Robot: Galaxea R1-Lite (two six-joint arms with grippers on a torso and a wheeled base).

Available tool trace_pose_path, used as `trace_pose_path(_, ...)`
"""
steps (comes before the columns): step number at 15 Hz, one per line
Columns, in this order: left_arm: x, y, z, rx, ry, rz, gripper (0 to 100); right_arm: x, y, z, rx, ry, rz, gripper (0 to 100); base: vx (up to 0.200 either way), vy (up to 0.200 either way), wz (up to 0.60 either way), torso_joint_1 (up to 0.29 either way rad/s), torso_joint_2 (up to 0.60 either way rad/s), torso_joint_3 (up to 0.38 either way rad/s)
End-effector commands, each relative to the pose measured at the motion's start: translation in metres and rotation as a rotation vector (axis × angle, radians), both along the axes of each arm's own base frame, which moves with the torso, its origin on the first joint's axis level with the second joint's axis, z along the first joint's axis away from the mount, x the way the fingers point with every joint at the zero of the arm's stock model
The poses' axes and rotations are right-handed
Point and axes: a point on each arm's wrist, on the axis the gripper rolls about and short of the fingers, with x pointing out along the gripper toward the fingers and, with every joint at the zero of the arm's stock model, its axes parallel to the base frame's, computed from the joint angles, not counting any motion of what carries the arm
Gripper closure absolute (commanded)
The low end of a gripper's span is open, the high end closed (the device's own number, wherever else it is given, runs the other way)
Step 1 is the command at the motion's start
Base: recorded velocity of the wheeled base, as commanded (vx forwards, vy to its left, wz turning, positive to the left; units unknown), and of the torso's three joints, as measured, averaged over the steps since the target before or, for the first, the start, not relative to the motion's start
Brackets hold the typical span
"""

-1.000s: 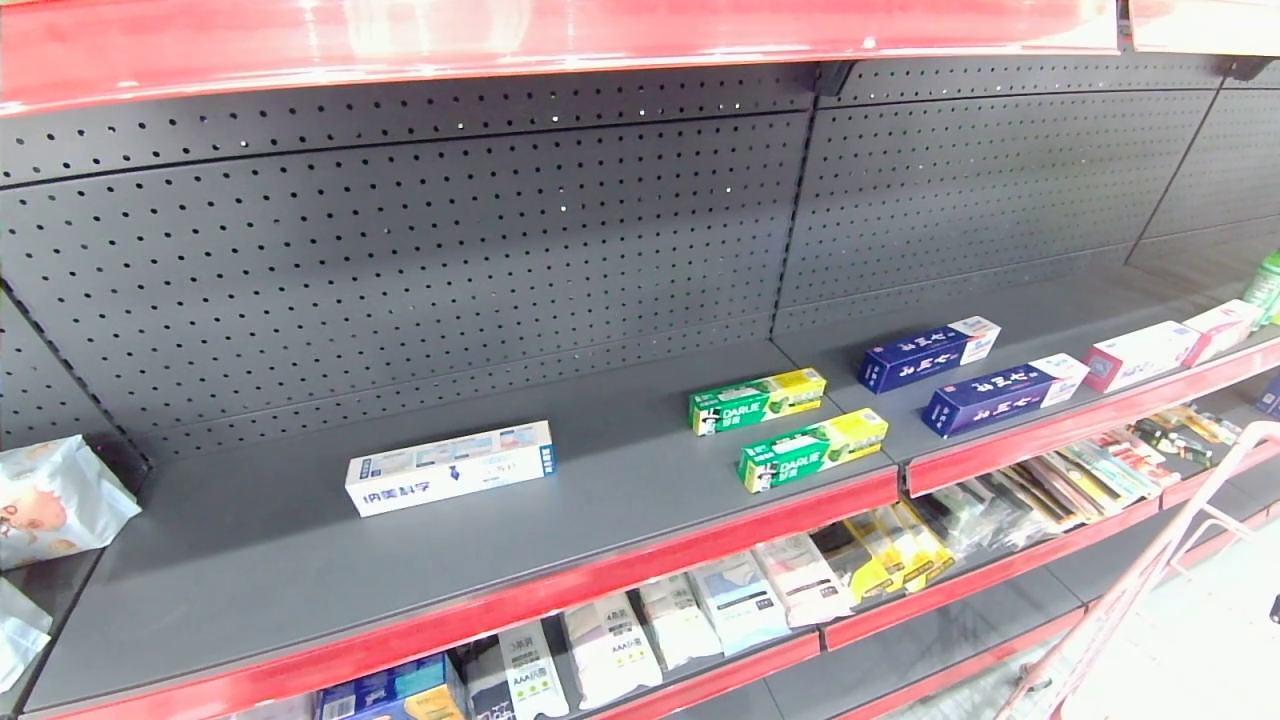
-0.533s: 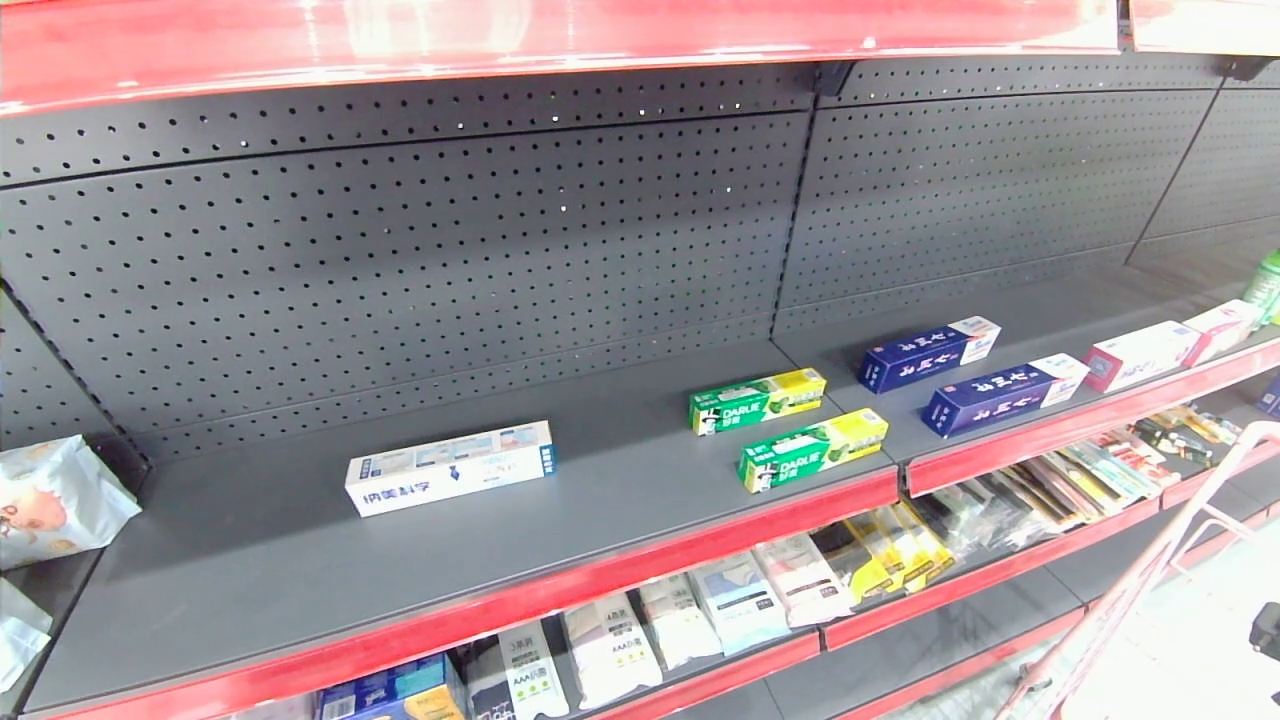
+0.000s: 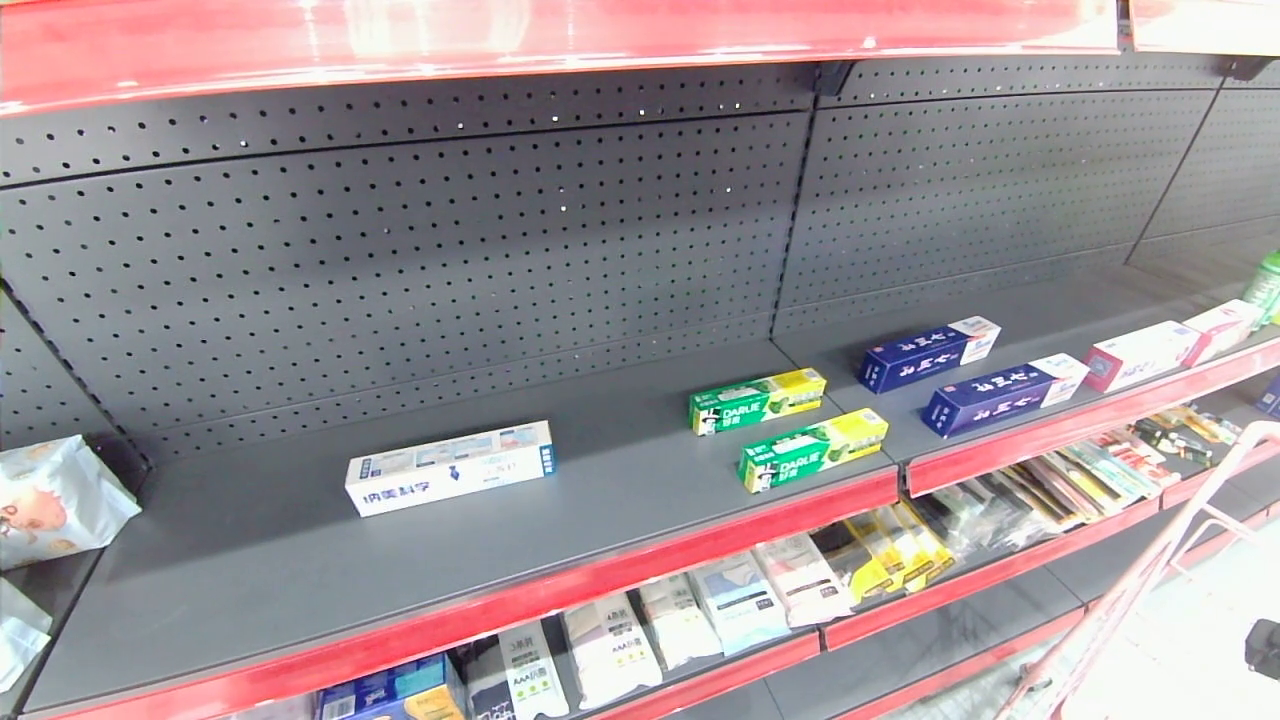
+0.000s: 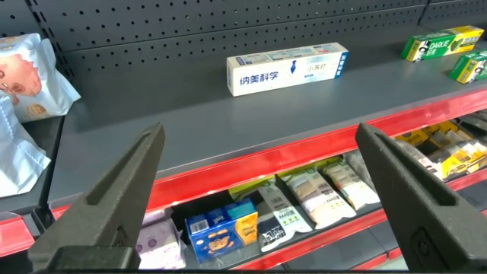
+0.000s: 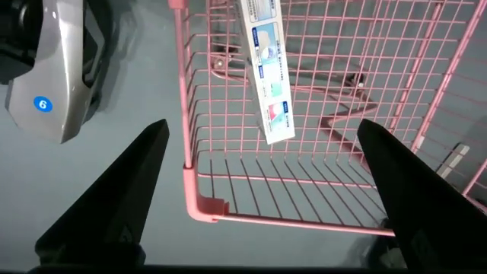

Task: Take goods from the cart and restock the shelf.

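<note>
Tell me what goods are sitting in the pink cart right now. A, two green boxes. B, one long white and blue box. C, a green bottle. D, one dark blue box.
B: the right wrist view shows a single long white and blue box inside the pink wire cart, with no other goods visible on the mesh around it.
</note>
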Motion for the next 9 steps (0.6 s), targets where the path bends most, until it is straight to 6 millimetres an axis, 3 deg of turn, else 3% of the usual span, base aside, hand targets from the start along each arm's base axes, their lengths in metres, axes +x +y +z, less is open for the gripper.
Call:
trace_pose_path(1, 0.000, 0.000, 0.000, 0.000, 0.000, 0.000, 0, 0.000, 0.000, 0.001, -0.007, 0.000, -0.001, 0, 0.000, 0.000, 0.00, 0.000, 0.00, 0.000)
trace_pose_path(4, 0.000, 0.000, 0.000, 0.000, 0.002, 0.000, 0, -0.003, 0.004, 0.001, -0.005, 0.027, -0.012, 0, 0.000, 0.000, 0.00, 0.000, 0.00, 0.000)
trace_pose_path(9, 0.000, 0.000, 0.000, 0.000, 0.000, 0.000, 0, 0.003, -0.006, 0.004, -0.041, 0.000, -0.022, 0, 0.000, 0.000, 0.00, 0.000, 0.00, 0.000)
